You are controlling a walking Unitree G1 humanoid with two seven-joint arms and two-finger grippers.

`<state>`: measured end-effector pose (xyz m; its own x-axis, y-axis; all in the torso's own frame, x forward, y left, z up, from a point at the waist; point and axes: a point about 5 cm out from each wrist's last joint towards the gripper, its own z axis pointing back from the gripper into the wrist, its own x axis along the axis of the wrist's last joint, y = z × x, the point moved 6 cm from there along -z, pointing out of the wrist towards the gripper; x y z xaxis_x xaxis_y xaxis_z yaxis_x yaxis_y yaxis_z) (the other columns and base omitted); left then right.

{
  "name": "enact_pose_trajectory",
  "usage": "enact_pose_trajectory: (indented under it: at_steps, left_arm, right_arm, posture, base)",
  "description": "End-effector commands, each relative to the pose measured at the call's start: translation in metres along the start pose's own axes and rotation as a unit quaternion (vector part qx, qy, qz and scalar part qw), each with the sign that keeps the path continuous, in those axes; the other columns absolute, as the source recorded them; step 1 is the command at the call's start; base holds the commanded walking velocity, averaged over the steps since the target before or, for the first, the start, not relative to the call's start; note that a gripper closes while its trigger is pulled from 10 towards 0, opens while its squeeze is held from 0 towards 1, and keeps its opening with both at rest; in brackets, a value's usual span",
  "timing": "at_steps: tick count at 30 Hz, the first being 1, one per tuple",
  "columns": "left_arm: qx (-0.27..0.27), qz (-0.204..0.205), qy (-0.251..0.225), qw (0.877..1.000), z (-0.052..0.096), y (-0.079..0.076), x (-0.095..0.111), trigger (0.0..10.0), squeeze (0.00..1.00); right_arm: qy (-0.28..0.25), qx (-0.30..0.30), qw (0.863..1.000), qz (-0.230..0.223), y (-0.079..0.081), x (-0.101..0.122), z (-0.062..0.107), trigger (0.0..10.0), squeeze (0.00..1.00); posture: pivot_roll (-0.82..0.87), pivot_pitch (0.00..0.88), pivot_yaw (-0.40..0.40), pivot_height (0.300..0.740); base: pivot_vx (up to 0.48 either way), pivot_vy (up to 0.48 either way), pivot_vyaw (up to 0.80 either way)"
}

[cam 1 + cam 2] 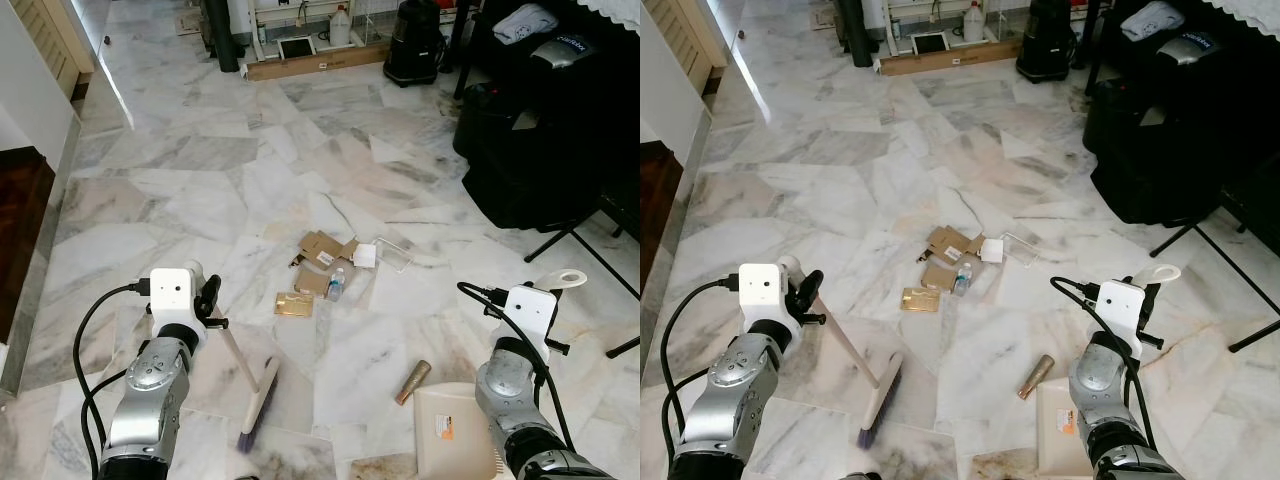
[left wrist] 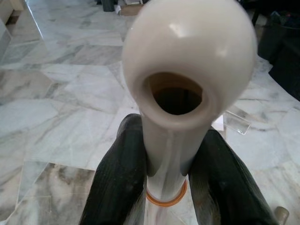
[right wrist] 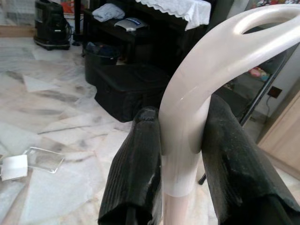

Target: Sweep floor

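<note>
The left pincer (image 2: 176, 183) is clamped on the cream handle of a hand broom (image 1: 258, 402) — both black fingers (image 2: 123, 178) press against the shaft just below its rounded, hollow end. The broom slants down to the marble floor (image 1: 200, 190), its purple-tipped bristle head resting on the tiles to the right of the left arm. Further out, near the middle of the floor, lies a small heap of litter: cardboard scraps (image 1: 318, 255), a small plastic bottle (image 1: 336, 284), a clear plastic lid (image 1: 393, 254) and a gold wrapper (image 1: 294, 304). A brown tube (image 1: 413, 381) lies just beside the cream dustpan (image 1: 450, 425), which sits on the floor. The right pincer (image 3: 183, 154) is closed tight around the dustpan's upright looped handle (image 1: 556, 279). Black bags (image 1: 520, 150) stand at the far right.
</note>
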<state>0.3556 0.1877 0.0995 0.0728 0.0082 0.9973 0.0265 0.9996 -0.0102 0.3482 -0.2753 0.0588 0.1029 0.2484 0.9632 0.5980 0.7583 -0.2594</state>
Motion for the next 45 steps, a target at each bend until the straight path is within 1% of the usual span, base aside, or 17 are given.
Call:
enact_pose_trajectory:
  at_steps: [1, 2, 3, 4, 6, 11, 19, 23, 26, 30, 37, 42, 45]
  left_arm:
    - [-0.004, -0.003, -0.005, 1.0, -0.001, -0.002, 0.003, 10.0, 0.0]
    - [-0.003, 0.0, -0.004, 1.0, -0.001, -0.001, 0.003, 10.0, 0.0]
    - [0.0, 0.004, -0.003, 1.0, -0.001, 0.0, 0.002, 10.0, 0.0]
    - [0.0, 0.004, -0.003, 1.0, -0.001, 0.0, 0.002, 10.0, 0.0]
    - [0.001, 0.005, -0.001, 1.0, 0.0, 0.0, 0.0, 10.0, 0.0]
    - [0.005, 0.008, 0.0, 1.0, 0.0, 0.001, -0.001, 10.0, 0.0]
    - [0.012, 0.008, 0.0, 1.0, 0.0, 0.003, -0.002, 10.0, 0.0]
    - [0.036, 0.0, -0.013, 0.999, 0.001, 0.009, 0.001, 10.0, 0.0]
    - [0.036, -0.01, -0.015, 0.999, 0.001, 0.01, 0.002, 10.0, 0.0]
    - [0.037, -0.014, -0.015, 0.999, 0.0, 0.01, 0.002, 10.0, 0.0]
    - [0.04, -0.013, -0.014, 0.999, 0.0, 0.011, 0.001, 10.0, 0.0]
    - [0.037, -0.014, -0.011, 0.999, -0.001, 0.009, 0.0, 10.0, 0.0]
    - [0.026, -0.019, -0.002, 0.999, -0.001, 0.004, -0.005, 10.0, 0.0]
  right_arm:
    - [0.006, 0.01, 1.0, -0.012, 0.002, -0.002, 0.001, 10.0, 0.0]
    - [0.012, 0.026, 0.999, -0.027, 0.008, -0.003, 0.002, 10.0, 0.0]
    - [0.016, 0.05, 0.998, -0.04, 0.017, -0.002, 0.004, 10.0, 0.0]
    - [0.016, 0.05, 0.998, -0.04, 0.017, -0.002, 0.004, 10.0, 0.0]
    - [0.017, 0.07, 0.996, -0.046, 0.025, -0.001, 0.007, 10.0, 0.0]
    - [0.021, 0.095, 0.993, -0.059, 0.036, 0.0, 0.009, 10.0, 0.0]
    - [0.024, 0.093, 0.994, -0.058, 0.03, -0.002, 0.007, 10.0, 0.0]
    - [0.024, 0.094, 0.994, -0.058, 0.03, -0.002, 0.007, 10.0, 0.0]
    - [0.025, 0.095, 0.993, -0.059, 0.03, -0.002, 0.006, 10.0, 0.0]
    - [0.025, 0.098, 0.993, -0.059, 0.031, -0.002, 0.007, 10.0, 0.0]
    - [0.026, 0.099, 0.993, -0.059, 0.031, -0.002, 0.006, 10.0, 0.0]
    - [0.025, 0.099, 0.993, -0.06, 0.03, -0.002, 0.005, 10.0, 0.0]
    - [0.024, 0.1, 0.993, -0.06, 0.03, -0.001, 0.005, 10.0, 0.0]
  posture:
    - [0.18, 0.101, 0.044, 0.74]
    - [0.18, 0.102, 0.044, 0.74]
    - [0.18, 0.104, 0.043, 0.74]
    - [0.18, 0.104, 0.043, 0.74]
    - [0.18, 0.106, 0.042, 0.74]
    - [0.18, 0.11, 0.038, 0.74]
    - [0.18, 0.111, 0.035, 0.74]
    - [0.17, 0.112, 0.033, 0.74]
    - [0.17, 0.113, 0.032, 0.74]
    - [0.17, 0.113, 0.031, 0.74]
    - [0.17, 0.112, 0.029, 0.74]
    - [0.16, 0.112, 0.028, 0.74]
    - [0.16, 0.112, 0.028, 0.74]
  base:
    - [0.0, 0.0, 0.0]
    - [0.0, 0.0, 0.0]
    - [0.0, 0.0, 0.0]
    - [0.0, 0.0, 0.0]
    - [0.0, 0.0, 0.0]
    - [0.0, 0.0, 0.0]
    - [0.0, 0.0, 0.0]
    - [0.0, 0.0, 0.0]
    - [0.338, 0.0, 0.0]
    - [0.433, 0.0, 0.0]
    - [0.386, 0.0, 0.0]
    - [0.402, 0.0, 0.0]
    - [0.274, 0.0, 0.0]
